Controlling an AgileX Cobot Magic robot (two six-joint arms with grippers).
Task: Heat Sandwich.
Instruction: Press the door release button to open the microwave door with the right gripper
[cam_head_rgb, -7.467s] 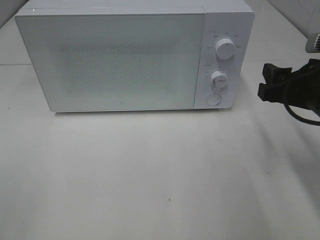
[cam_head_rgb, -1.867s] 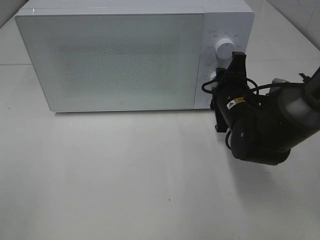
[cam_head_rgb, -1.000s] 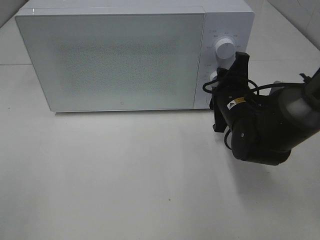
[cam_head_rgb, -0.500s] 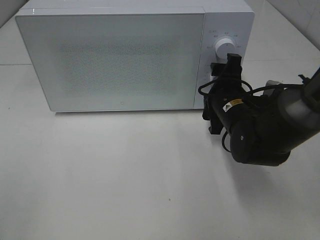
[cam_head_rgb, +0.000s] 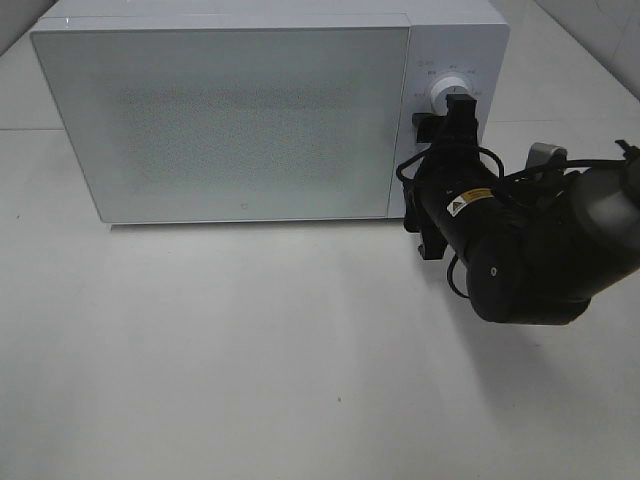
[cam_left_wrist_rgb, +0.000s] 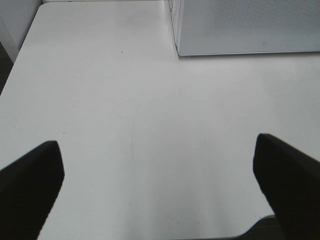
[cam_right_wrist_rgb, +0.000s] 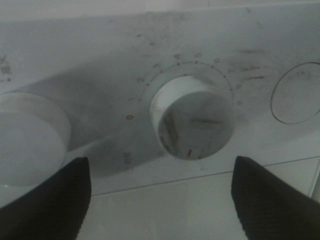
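The white microwave (cam_head_rgb: 230, 120) stands at the back of the table with its door shut. The sandwich is out of view. My right gripper (cam_head_rgb: 438, 170) is at the control panel, open, with one finger on each side of the lower knob (cam_right_wrist_rgb: 192, 117) and not touching it. The arm hides that knob in the exterior high view. The upper knob (cam_head_rgb: 447, 92) shows just above the top finger. In the right wrist view its dark fingertips (cam_right_wrist_rgb: 47, 200) sit well apart. My left gripper (cam_left_wrist_rgb: 160, 195) hangs open over bare table, off to the side of the microwave (cam_left_wrist_rgb: 250, 25).
A round button (cam_right_wrist_rgb: 297, 92) sits on the panel beside the lower knob. The white table (cam_head_rgb: 250, 350) stretches in front of the microwave. The table's edge (cam_left_wrist_rgb: 15, 55) runs close to my left gripper. The bulky right arm (cam_head_rgb: 530, 250) fills the space right of the panel.
My right gripper has spread its jaws wider around the lower knob and shifted a little left and up along the panel. The left gripper and the microwave door have not moved.
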